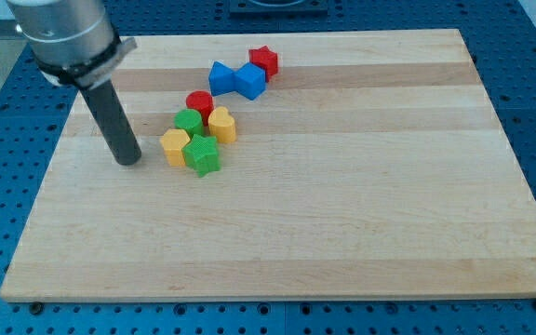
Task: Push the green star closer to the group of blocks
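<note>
Wooden board (342,233): green star (203,154) right of my tip (128,160), an end effector holding nothing.

Yellow block (174,146) stands between my tip (128,160) and green star (202,155).

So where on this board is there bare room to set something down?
The whole stretch below the green star and the right half beside the red star are bare. It is crowded between my tip and the blue blocks.

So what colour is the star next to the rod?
Green. The star shows best in the camera view, right of my tip.
</note>
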Action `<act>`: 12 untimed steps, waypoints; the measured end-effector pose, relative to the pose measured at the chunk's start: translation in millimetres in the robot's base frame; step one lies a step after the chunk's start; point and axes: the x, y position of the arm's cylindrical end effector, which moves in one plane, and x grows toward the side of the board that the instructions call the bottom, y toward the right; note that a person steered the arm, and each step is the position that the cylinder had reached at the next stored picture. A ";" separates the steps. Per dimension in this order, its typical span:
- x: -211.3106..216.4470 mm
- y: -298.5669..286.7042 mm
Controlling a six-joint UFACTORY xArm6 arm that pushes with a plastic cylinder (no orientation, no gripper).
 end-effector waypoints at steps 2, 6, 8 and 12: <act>13.3 42.2; -11.6 -26.7; -11.5 21.0; 22.1 28.5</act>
